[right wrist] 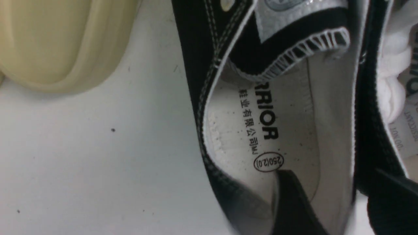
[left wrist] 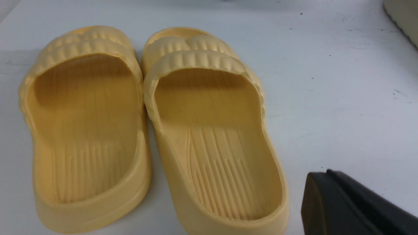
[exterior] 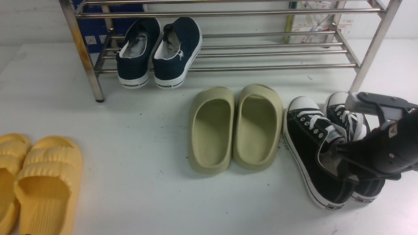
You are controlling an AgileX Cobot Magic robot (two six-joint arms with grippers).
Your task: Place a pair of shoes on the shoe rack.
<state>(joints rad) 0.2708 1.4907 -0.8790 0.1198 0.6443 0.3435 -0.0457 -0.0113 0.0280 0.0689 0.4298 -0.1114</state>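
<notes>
1 finger (right wrist: pixel 289 205) of the part-open, empty right pincer (exterior: pixel 346 164) sits inside a black sneaker (exterior: pixel 307 137), short of the shoe rack (exterior: pixel 261 68).

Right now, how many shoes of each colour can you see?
Navy sneakers: 2
Green slippers: 2
Black sneakers: 2
Yellow slippers: 2
Total: 8 shoes

Even overhead light is washing the white surface (exterior: pixel 137 195) with only soft shadows; the shoe rack (exterior: pixel 261 14) is glinting at upper frame, and the close-ups are blurring slightly.
</notes>
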